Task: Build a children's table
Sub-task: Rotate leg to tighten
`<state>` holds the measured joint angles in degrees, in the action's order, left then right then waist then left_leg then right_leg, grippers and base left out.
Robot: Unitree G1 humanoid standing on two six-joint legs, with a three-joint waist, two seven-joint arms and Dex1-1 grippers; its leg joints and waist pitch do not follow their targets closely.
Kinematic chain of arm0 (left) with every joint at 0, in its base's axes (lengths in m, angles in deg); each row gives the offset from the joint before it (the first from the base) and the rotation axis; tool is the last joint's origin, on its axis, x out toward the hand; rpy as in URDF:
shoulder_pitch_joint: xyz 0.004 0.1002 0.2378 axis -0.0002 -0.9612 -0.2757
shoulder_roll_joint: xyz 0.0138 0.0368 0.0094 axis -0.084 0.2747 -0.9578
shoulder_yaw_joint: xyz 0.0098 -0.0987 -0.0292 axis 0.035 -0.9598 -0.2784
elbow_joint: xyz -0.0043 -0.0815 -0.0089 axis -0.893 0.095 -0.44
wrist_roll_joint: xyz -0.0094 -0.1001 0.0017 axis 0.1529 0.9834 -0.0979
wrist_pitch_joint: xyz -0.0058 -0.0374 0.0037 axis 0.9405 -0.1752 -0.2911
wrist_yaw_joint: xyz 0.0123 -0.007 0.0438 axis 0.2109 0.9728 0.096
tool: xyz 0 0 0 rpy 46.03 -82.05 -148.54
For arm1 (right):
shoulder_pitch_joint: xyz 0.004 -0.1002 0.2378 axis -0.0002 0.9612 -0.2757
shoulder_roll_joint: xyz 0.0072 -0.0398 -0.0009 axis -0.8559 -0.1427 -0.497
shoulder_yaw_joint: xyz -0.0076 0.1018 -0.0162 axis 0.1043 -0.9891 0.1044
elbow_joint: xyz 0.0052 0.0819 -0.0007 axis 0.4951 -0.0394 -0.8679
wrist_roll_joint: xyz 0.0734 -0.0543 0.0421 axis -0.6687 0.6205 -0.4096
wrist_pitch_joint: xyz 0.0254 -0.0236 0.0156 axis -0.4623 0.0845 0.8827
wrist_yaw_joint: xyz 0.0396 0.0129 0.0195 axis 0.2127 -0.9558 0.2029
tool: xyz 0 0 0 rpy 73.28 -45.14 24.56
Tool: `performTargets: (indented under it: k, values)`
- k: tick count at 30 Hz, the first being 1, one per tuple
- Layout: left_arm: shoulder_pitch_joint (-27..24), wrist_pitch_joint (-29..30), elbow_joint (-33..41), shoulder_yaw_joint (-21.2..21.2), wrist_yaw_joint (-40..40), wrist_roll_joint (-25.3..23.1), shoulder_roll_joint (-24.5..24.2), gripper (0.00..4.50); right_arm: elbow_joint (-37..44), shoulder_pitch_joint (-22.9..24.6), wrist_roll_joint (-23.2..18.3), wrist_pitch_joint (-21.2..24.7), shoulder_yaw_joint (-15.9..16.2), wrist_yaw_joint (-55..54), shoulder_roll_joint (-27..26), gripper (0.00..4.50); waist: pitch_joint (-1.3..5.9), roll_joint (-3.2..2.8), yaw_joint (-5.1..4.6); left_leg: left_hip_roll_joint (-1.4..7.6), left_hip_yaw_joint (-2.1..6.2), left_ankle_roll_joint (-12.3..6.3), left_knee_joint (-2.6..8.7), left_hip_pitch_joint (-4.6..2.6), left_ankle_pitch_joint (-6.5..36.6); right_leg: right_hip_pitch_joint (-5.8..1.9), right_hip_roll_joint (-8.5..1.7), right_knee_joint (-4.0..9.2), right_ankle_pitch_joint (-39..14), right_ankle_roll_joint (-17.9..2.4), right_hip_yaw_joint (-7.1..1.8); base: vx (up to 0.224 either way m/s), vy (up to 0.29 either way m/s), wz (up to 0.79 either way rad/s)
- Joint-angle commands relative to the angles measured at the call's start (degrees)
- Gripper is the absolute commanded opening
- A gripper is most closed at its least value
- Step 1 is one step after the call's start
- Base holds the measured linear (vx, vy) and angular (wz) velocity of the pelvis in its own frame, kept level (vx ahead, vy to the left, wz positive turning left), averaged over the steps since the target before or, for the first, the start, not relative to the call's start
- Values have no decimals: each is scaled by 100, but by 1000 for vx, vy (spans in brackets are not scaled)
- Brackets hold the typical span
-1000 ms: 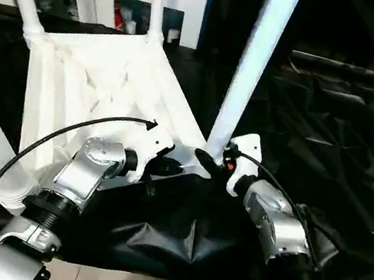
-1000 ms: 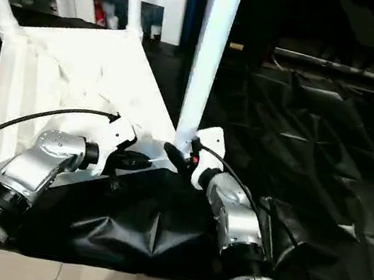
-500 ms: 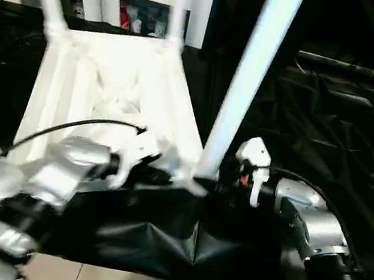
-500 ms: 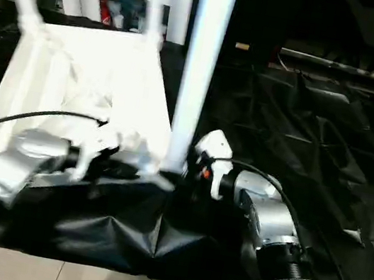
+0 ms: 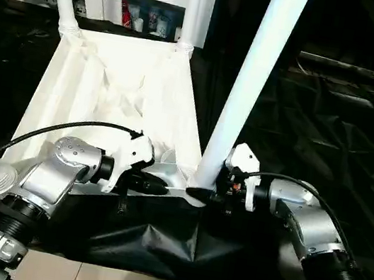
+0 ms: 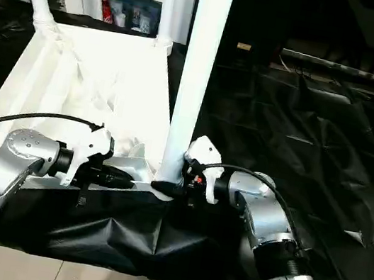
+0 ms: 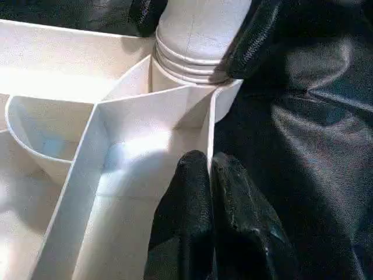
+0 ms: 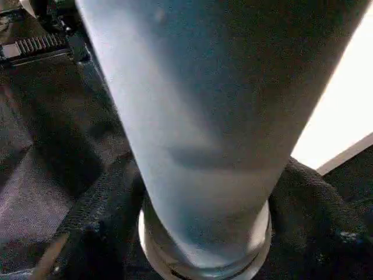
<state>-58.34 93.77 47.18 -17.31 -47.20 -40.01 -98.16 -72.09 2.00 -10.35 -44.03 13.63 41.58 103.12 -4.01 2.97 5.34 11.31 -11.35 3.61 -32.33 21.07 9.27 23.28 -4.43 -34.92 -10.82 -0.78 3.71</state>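
Over the last second the right end effector (image 5: 209,189) has swung round to clasp the base of the long white tapered tube leg (image 5: 250,86) in the near-right corner socket of the upturned white ribbed plastic tabletop (image 5: 116,92) on the black-draped table (image 5: 331,135), while the closed left end effector (image 7: 210,175) steadies the tabletop's near rim, so this leg is probably being seated.

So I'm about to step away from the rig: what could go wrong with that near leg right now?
The right gripper grips the near leg only at its base, so the tall leg could lean and bind in the corner socket. The left gripper, shut on a thin rib of the tabletop, may slip, letting the top shift on the black cloth.
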Motion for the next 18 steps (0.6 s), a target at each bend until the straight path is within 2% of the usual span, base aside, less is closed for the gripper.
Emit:
performTargets:
  k: [1,4,8,12,13,15,17,18]
  values:
    - [-51,31,147,170,-90,168,160,0,-34,-30,-13,-38,67,92,-6,280,351,-12,1,224,92,-168,332,-92,1131,-264,-388,386,-992,-1198,-294,0,0,0]
    - [-62,34,155,176,-92,171,153,0,-27,-8,-26,-54,58,101,-5,267,355,-29,1,225,96,-160,333,-96,1138,-265,-384,382,-984,-1205,-291,0,0,0]
    - [-72,49,143,172,-85,168,154,0,-44,37,-97,-10,-10,26,-73,264,358,-19,3,220,91,-175,325,-94,1109,-273,-385,376,-911,-1226,-293,0,0,0]
    - [-24,69,4,121,243,71,299,0,-278,29,-74,92,-189,-538,-309,262,347,-21,-19,227,99,-135,337,-95,1172,-259,-390,386,-1032,-1233,-291,0,0,0]
    - [37,59,-134,87,533,-11,446,0,-451,19,-22,120,-297,-993,-488,262,337,-16,-29,223,96,-113,340,-96,1233,-251,-389,404,-1130,-1216,-292,0,0,0]
    - [105,75,-276,58,827,-85,606,0,-605,16,6,148,-414,-1449,-679,262,314,-5,-53,216,126,41,368,-107,1543,-249,-419,470,-1840,-1028,-288,0,0,0]
    - [204,118,-463,72,1259,-173,951,0,-861,36,-64,164,-776,-2488,-1154,262,293,6,-78,207,132,100,379,-118,1687,-219,-422,521,-2214,-882,-298,0,0,0]
    - [260,152,-550,48,1447,-178,1111,0,-912,53,-96,190,-881,-2790,-1306,262,276,8,-106,199,149,148,392,-126,1856,-208,-432,561,-2591,-770,-288,0,0,0]
